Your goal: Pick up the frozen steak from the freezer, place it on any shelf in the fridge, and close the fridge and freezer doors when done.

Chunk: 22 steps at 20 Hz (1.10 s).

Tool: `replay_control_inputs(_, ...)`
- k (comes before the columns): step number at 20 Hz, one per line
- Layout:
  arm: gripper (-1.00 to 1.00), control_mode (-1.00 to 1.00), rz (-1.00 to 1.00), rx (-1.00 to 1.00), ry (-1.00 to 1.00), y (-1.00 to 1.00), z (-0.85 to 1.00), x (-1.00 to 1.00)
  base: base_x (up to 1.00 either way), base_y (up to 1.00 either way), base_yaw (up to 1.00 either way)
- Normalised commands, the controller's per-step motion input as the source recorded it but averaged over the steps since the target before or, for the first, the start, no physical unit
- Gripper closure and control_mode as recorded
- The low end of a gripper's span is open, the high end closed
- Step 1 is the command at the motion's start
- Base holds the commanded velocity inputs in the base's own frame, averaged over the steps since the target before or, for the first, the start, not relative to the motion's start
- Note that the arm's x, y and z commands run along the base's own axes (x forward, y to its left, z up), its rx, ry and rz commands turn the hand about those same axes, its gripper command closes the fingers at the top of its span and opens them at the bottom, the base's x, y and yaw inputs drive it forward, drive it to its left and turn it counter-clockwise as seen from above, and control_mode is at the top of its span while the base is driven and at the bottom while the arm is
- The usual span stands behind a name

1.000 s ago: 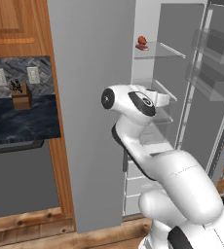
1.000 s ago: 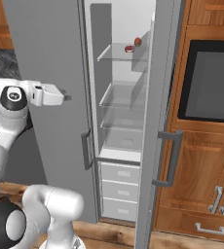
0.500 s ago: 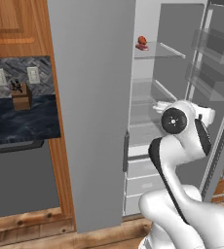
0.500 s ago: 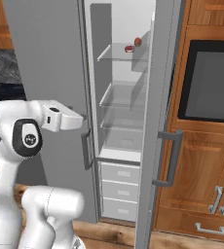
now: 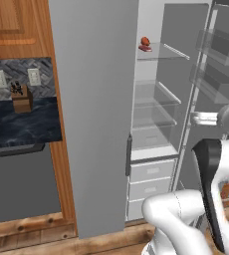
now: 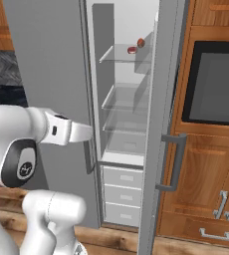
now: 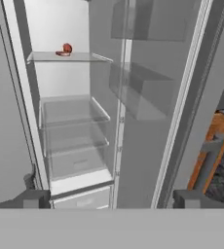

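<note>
While the gripper (image 7: 109, 199) hangs with its two fingertips spread wide and empty, the open compartment of the fridge (image 7: 75, 121) lies ahead. Its door (image 7: 148, 87) stands swung out. Far up, on the top glass shelf (image 7: 50, 57), the frozen steak (image 7: 62, 53) lies just beside a rounder orange-red lump (image 7: 67, 47).

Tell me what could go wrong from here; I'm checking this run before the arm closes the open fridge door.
1. The frozen steak lies right beside a rounder orange-red lump on the top glass shelf; a jolt from closing the door could knock it off.
2. The opening between the two doors looks narrow, so the arm may clip a door edge.
3. The gripper sits well below that shelf and still has the open fridge door to close.
</note>
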Motion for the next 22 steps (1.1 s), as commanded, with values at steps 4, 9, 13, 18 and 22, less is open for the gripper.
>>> replay_control_inputs(4, -1.00, -1.00, 0.21, 0.04, 0.12, -0.23, 0.04, -1.00, 0.00, 0.00, 0.00)
replay_control_inputs(9, -1.00, -1.00, 0.02, 0.00, 0.01, -0.26, -0.08, -1.00, 0.00, 0.00, 0.00)
replay_control_inputs(13, -1.00, -1.00, 0.00, 0.03, 0.00, -0.89, 0.02, -0.70, 0.00, 0.00, 0.00)
replay_control_inputs(18, -1.00, -1.00, 0.00, 0.09, 0.00, -0.97, 0.22, -0.04, 0.00, 0.00, 0.00)
replay_control_inputs(22, -1.00, -1.00, 0.00, 0.05, 0.00, -0.90, 0.07, 0.42, 0.00, 0.00, 0.00)
